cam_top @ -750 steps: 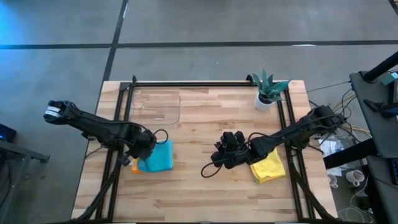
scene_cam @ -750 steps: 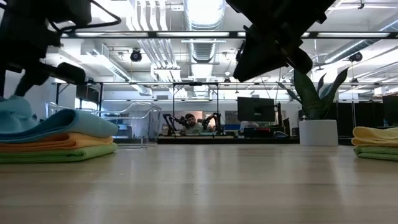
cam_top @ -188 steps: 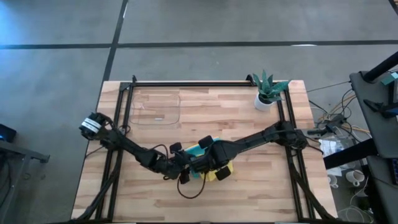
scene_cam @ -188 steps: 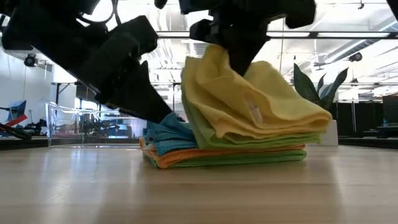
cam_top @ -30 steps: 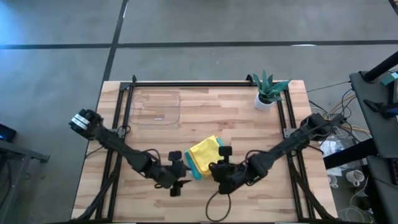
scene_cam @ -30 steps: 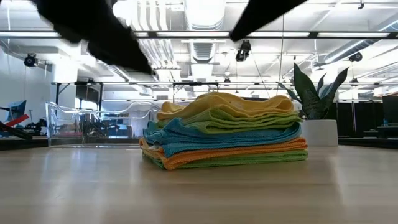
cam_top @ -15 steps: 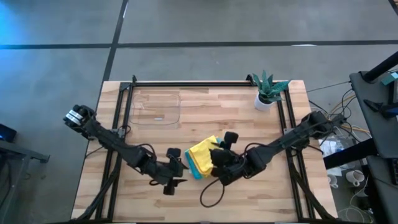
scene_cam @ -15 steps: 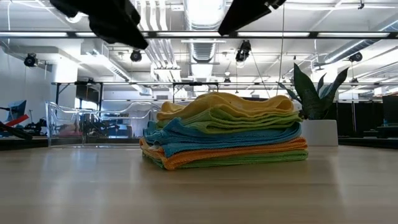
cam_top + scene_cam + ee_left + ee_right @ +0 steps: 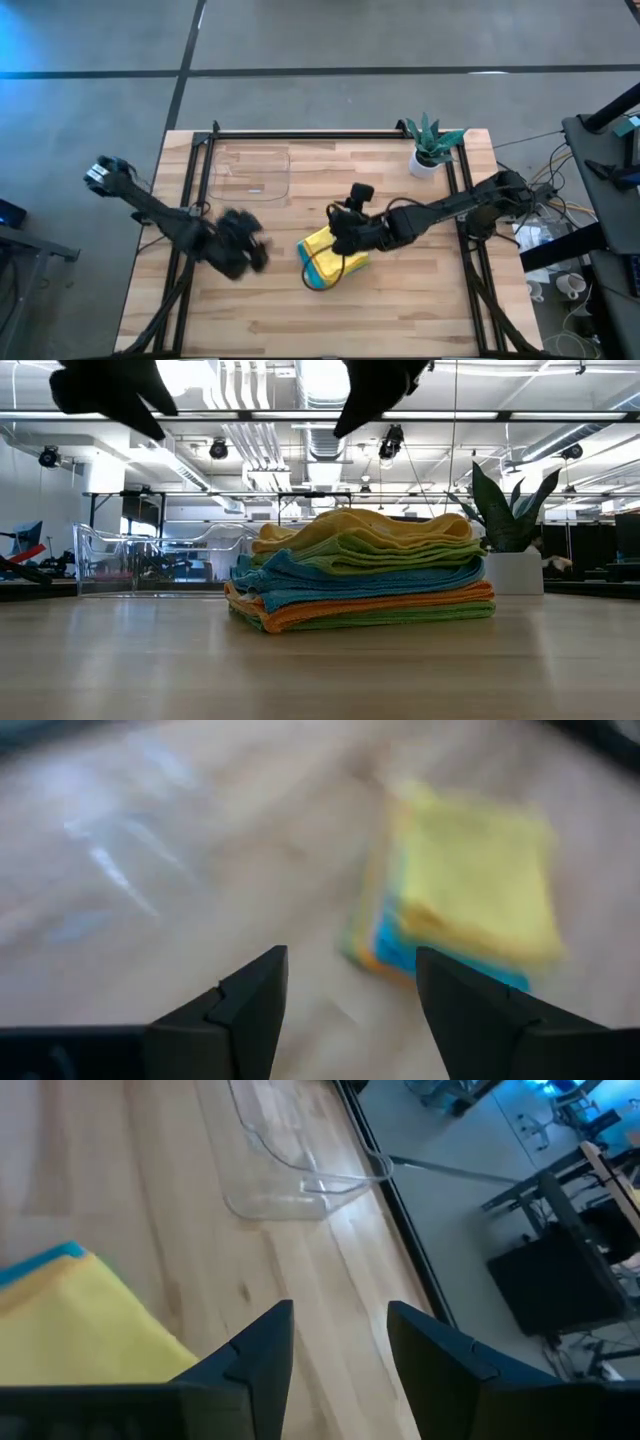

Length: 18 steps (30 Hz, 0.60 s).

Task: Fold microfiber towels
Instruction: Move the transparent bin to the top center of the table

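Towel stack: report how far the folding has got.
Done, it seems: all five microfiber towels lie folded in one stack mid-table, yellow on top, then lime green, teal, orange, lime green. In hand: nothing; the right gripper hovers open at the stack's far edge, and the left gripper is open, off to its left. Left: no loose towel shows.

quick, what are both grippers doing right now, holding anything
Left gripper: open, empty, off to the side of the towel stack.
Right gripper: open, empty, above the stack's far edge.
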Available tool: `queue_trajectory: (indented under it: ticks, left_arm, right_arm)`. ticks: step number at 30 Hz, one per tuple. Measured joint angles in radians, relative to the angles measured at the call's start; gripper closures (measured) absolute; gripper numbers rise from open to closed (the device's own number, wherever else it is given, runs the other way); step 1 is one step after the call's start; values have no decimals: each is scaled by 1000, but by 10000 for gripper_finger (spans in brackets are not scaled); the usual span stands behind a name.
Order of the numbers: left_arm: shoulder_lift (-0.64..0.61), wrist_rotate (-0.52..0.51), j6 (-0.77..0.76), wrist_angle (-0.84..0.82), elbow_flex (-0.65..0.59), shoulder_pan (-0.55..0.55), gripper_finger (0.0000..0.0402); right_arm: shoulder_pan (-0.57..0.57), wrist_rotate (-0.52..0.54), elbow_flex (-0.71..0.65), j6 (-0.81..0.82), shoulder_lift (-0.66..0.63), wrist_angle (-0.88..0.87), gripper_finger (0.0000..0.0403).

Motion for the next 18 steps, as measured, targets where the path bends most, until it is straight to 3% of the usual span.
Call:
queue_trajectory:
  ticks: [4,8,13,16,18]
  left_arm:
    - [-148,-31,-76,-152,-13,176,197]
    - [-173,49,136,-79,-28,439,197]
    - [-64,353,560,38,-24,649,197]
    - [-12,573,817,14,-18,671,197]
    - [3,619,953,-9,-21,659,197]
  right_arm:
    - [-23,-5,-1,-21,-5,-29,243]
    - [-23,-6,-16,-50,-13,-52,243]
    - [-23,-6,-22,31,-36,-265,243]
    - [-23,-6,-42,126,-69,-425,243]
    - [-21,-6,-67,174,-96,-483,243]
